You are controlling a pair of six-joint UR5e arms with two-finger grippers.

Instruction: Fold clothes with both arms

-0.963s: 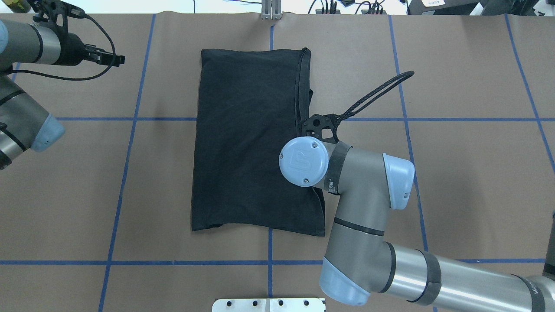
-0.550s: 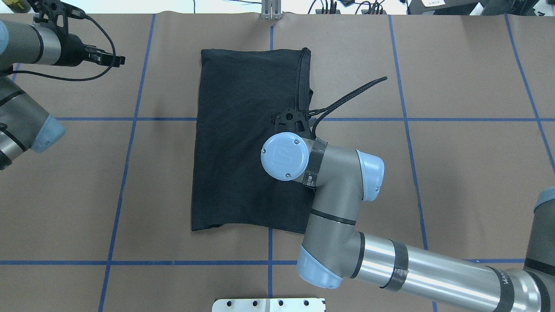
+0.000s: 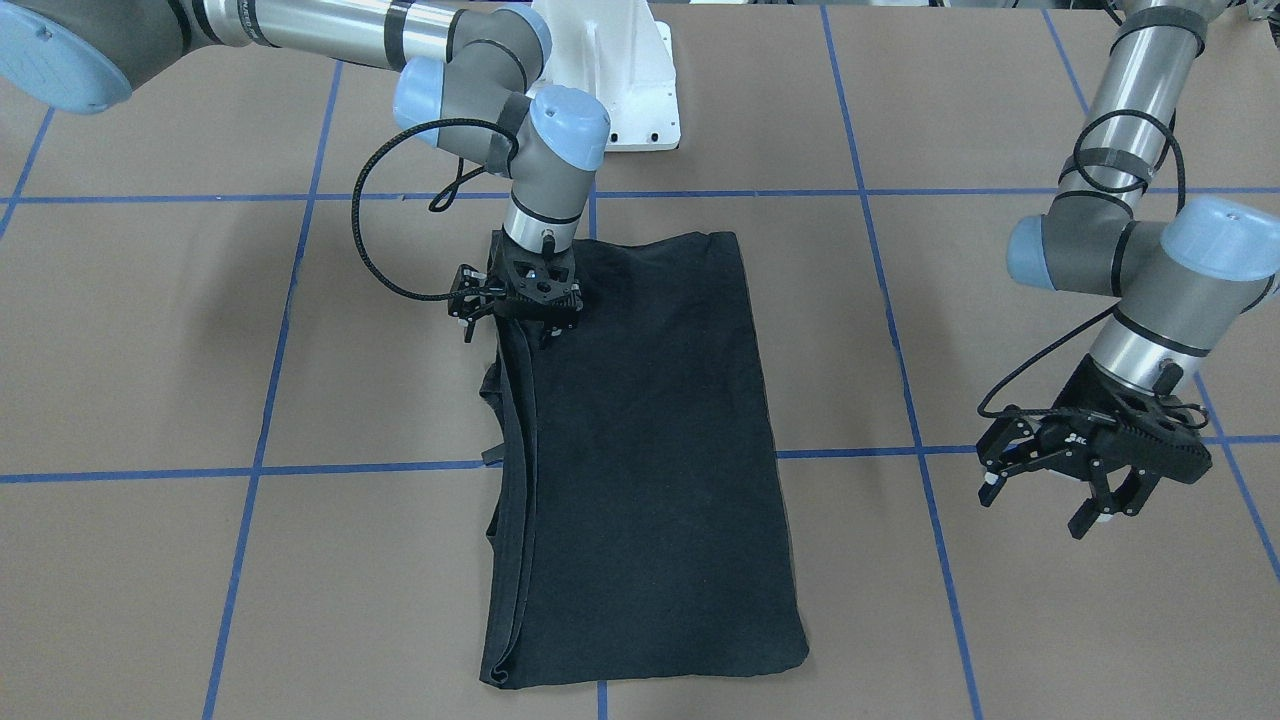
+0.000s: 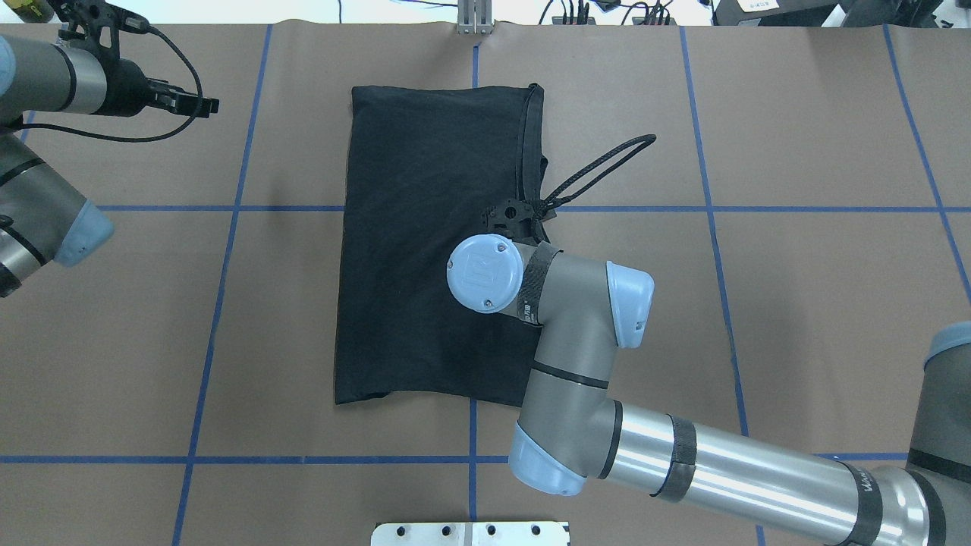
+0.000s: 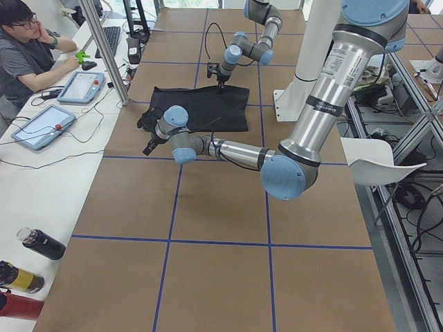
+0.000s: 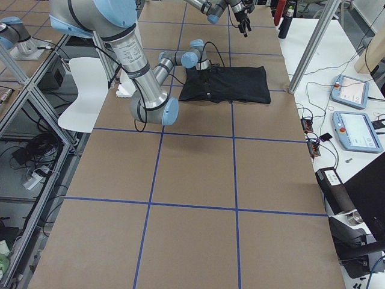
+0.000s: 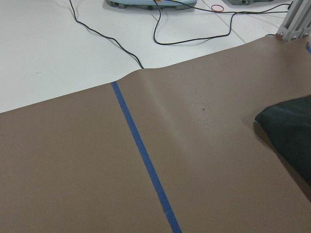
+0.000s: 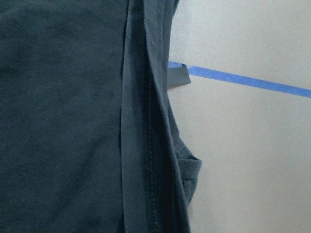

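The black T-shirt (image 4: 425,243) lies flat on the brown table, folded into a long rectangle with its plain side up; the graphic is hidden. Stacked hems run along its right edge (image 8: 146,145). My right gripper (image 3: 545,325) points straight down on the shirt just inside that edge, near the middle of its length; its fingers are open. My left gripper (image 3: 1112,508) hangs open and empty above bare table, well off the shirt's far left corner (image 7: 291,126).
Blue tape lines (image 4: 227,208) grid the brown table cover. A white pedestal (image 3: 620,80) stands at the robot's side. A metal post (image 4: 474,19) stands at the far edge. An operator (image 5: 28,55), tablets and cables sit beyond it.
My right arm has swung left, carrying the gripper from the shirt's right edge to a little inside it. The shirt's visible outline has not changed. The left arm has not moved.
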